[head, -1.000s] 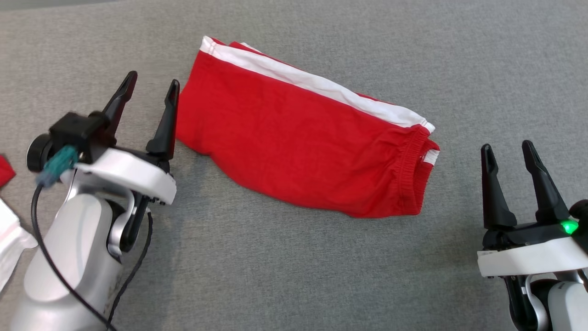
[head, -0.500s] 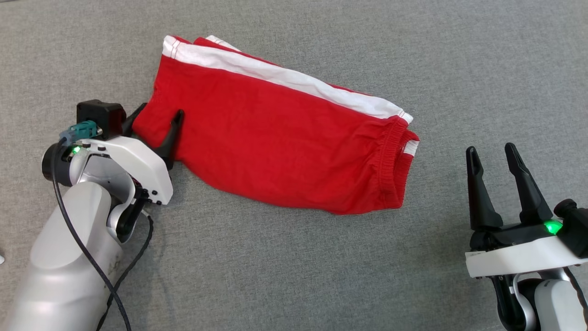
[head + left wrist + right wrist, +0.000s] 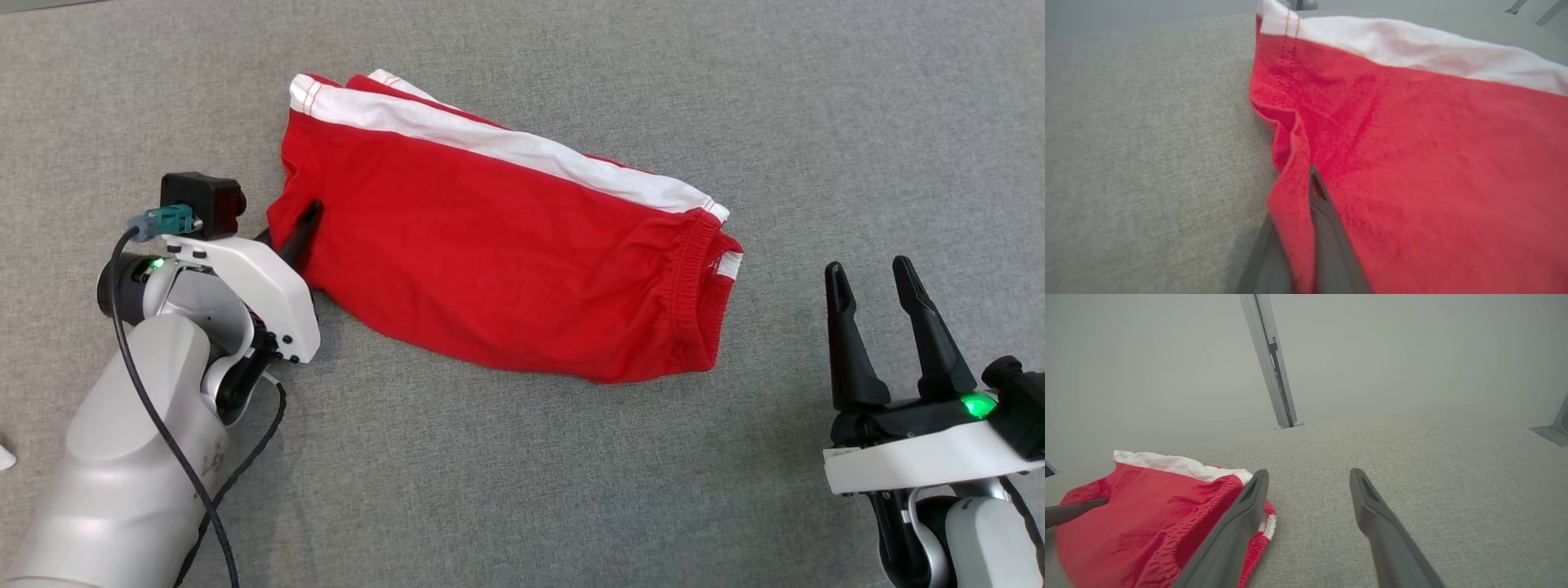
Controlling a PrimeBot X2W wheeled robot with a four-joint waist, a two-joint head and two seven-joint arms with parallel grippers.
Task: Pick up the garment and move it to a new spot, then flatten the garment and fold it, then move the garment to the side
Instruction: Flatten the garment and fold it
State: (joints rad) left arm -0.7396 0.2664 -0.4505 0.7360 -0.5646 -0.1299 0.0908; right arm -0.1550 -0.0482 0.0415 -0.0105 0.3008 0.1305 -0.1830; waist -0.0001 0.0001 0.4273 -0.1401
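Garment (image 3: 506,245) sits centre of grey surface (image 3: 522,490), left gripper (image 3: 298,233) pinched on its 9 o'clock hem, right gripper (image 3: 872,282) spread empty at 4 o'clock; we should lift slowly, keeping the layers together.

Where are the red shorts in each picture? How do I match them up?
Head view: red shorts lie across the middle, slanting down to the right.
Left wrist view: they cover the right half, close up.
Right wrist view: they sit at the lower left.
Shared landmark: the white stripe along their far edge, at the top of the shorts in every view.
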